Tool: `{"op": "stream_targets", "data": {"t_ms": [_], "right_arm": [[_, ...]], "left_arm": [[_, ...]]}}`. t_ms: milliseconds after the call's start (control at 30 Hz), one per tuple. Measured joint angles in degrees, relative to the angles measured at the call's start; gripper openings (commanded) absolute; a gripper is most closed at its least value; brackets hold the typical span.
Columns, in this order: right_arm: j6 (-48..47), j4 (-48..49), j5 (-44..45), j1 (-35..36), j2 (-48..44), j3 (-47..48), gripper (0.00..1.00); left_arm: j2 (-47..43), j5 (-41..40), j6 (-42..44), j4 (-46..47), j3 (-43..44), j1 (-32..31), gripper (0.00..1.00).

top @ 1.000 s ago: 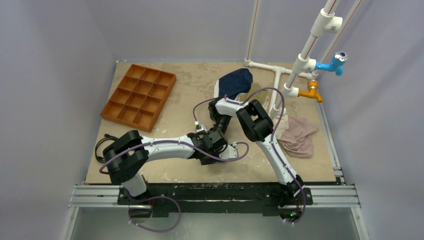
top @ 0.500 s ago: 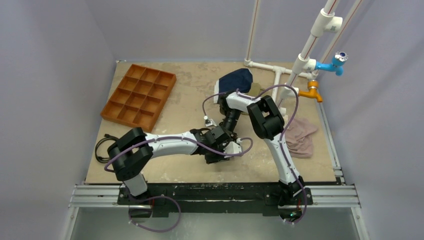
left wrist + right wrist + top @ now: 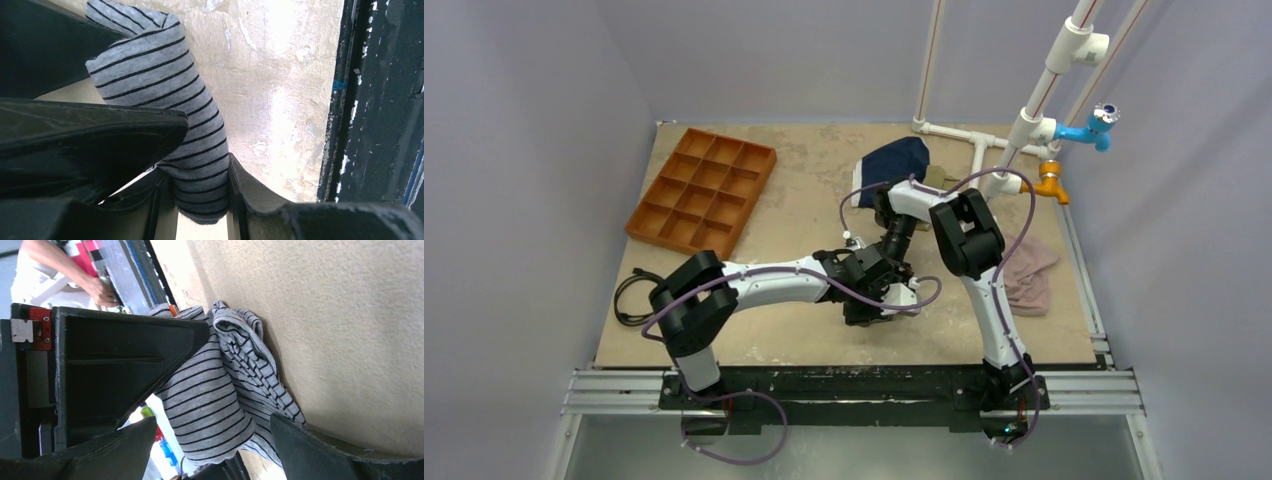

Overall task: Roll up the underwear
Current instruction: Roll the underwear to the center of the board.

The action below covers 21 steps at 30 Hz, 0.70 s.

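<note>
Overhead, we saw the left gripper [image 3: 874, 305] and right gripper [image 3: 886, 262] close together low over the table's [image 3: 804, 180] near middle; what lay beneath them was hard to tell there. From the left wrist, the left gripper pinched the rolled underwear [image 3: 150, 70] beside the table's near edge. From the right wrist, the right gripper's fingers stood wide apart astride the bunched cloth.

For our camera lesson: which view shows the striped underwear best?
Right wrist view: most of the underwear shows, bunched up. Left wrist view catches one rolled part; top view scarcely shows it.
</note>
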Motion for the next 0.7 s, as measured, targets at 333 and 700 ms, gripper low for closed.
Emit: {"op": "stream_targets", "data": {"t_ms": [333,700], "right_arm": [[-0.55,0.37,5.33,0.00,-1.77,-1.57,0.99],[0.57,8.59,5.49,-0.02,-8.72,-10.19,0.97]], "left_arm": [[3.04,1.16,2.71,-2.25,3.56,-0.61,0.00],[4.96,4.42,1.46,-5.11,6.34,-1.05,0.00]]}}
